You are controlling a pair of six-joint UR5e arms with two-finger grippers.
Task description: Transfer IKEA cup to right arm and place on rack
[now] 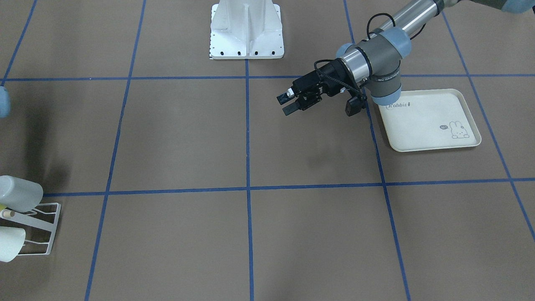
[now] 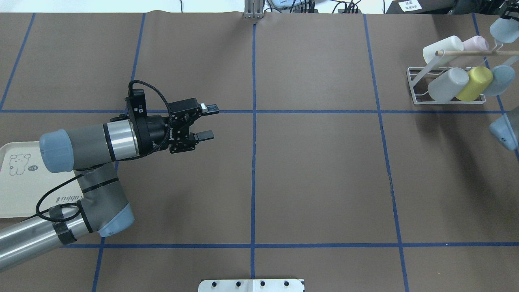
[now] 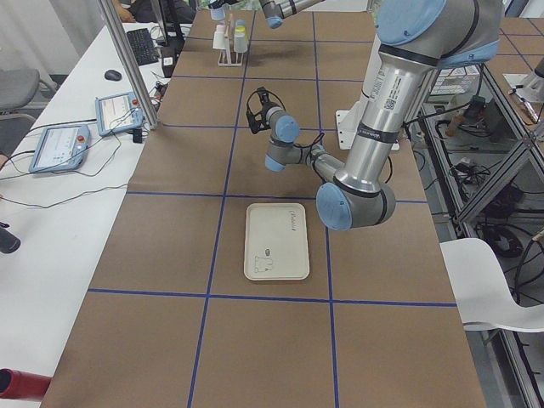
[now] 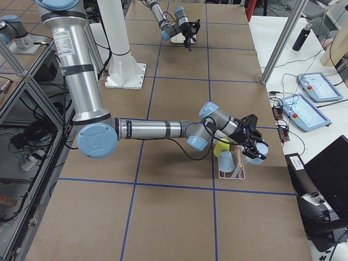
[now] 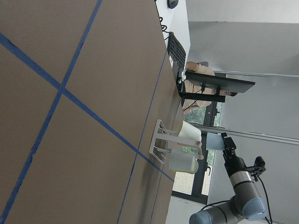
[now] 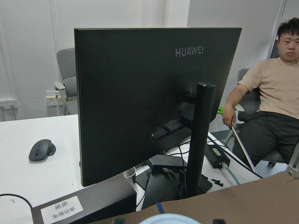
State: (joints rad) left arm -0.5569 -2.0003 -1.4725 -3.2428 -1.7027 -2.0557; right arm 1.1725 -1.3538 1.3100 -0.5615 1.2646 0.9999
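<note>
The white wire rack [image 2: 419, 87] with a wooden dowel [image 2: 466, 52] stands at the table's far right and carries several cups. It also shows in the front view [image 1: 44, 228] and the left wrist view [image 5: 158, 140]. My right gripper [image 5: 227, 148] is shut on a light-blue IKEA cup [image 5: 213, 142] and holds it just beyond the dowel's end, above the rack. The cup also shows in the overhead view [image 2: 504, 29] and the right side view [image 4: 260, 154]. My left gripper [image 2: 209, 121] is open and empty, hovering left of the table's middle.
A cream tray with a rabbit drawing [image 1: 430, 121] lies under my left arm's elbow. On the rack hang white [image 2: 442, 48], pink [image 2: 476, 42], grey [image 2: 448, 84], yellow [image 2: 474, 83] and blue [image 2: 500, 79] cups. The robot's white base [image 1: 246, 31] is at the near edge.
</note>
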